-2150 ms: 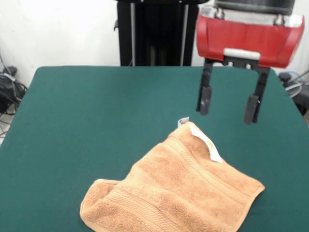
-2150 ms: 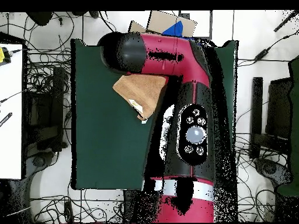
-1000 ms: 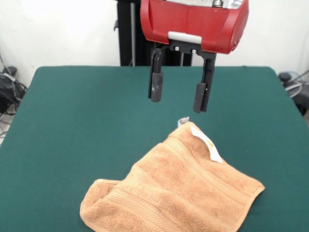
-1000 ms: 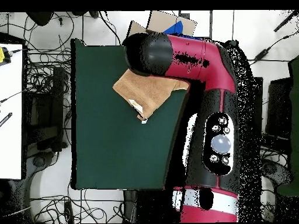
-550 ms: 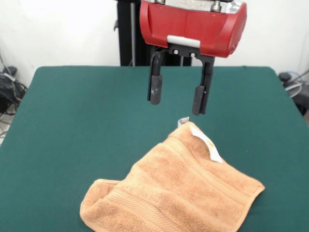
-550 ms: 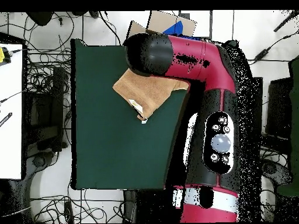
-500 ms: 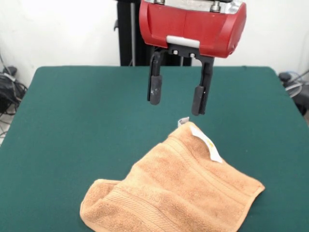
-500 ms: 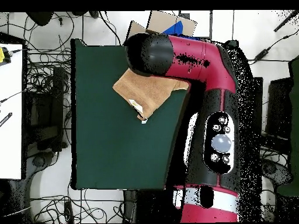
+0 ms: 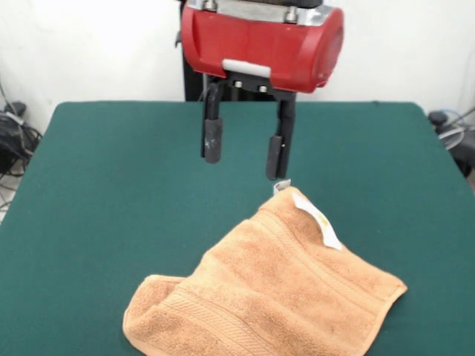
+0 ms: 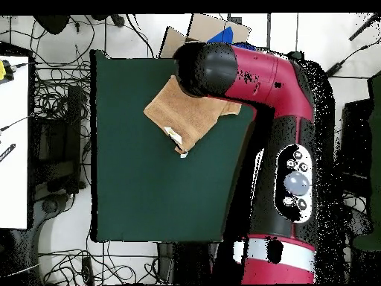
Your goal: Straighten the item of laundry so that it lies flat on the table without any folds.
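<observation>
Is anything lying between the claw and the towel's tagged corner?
No. In the front view the open claw hangs just above the towel's tagged corner, with only bare green table between them.

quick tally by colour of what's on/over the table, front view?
Peach-orange: 1, the towel, partly folded
White: 2, the tags on the towel's far corner
Dark green: 1, the table
Red and black: 1, the pincer, open, above the table
Total: 5
</observation>
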